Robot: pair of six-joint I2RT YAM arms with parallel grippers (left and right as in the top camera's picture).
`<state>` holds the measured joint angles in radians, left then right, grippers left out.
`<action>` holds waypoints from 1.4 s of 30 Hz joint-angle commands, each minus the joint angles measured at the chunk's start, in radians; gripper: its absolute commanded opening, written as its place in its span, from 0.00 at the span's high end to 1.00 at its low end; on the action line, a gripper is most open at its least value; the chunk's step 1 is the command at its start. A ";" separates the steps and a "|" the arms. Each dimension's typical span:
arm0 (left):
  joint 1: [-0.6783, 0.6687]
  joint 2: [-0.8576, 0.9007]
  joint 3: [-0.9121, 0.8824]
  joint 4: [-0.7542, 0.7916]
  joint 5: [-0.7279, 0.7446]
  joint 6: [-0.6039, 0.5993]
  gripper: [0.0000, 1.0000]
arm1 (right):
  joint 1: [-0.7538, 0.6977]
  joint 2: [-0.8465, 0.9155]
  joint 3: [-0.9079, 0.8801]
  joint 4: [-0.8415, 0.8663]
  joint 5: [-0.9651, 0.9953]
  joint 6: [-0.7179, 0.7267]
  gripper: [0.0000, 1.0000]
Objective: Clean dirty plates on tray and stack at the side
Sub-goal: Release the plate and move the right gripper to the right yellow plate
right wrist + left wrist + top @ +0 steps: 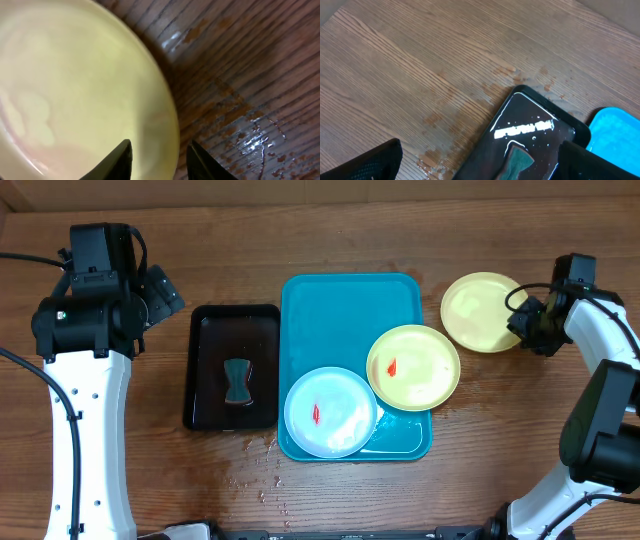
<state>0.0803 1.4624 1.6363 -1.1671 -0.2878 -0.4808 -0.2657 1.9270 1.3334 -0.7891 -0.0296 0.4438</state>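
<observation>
The teal tray holds a mint-white plate and a yellow-green plate, each with a red smear. The yellow-green one overhangs the tray's right rim. A third yellow plate lies flat on the table to the right of the tray, with no smear showing. My right gripper is at its right edge. Its jaws stand slightly apart, one finger over the plate and one over the table, with the rim between them. My left gripper hangs wide open over the table left of the black tray.
A black tray with water and a teal sponge sits left of the teal tray. Water drops lie on the wood near the front edge, and the wood is wet beside the yellow plate.
</observation>
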 commanded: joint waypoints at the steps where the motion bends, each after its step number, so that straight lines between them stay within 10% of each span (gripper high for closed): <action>1: 0.000 0.004 0.008 0.000 0.000 -0.021 0.00 | 0.003 -0.041 0.051 -0.057 -0.043 -0.006 0.62; 15: 0.000 0.004 0.008 0.000 0.000 -0.021 0.00 | 0.024 -0.055 0.145 -0.428 -0.236 -0.138 0.58; 42: 0.000 0.004 0.008 0.000 0.000 -0.021 0.00 | 0.321 -0.055 0.001 -0.406 -0.016 -0.047 0.62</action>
<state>0.0803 1.4624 1.6363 -1.1671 -0.2878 -0.4812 0.0486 1.8988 1.3426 -1.2034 -0.0631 0.3855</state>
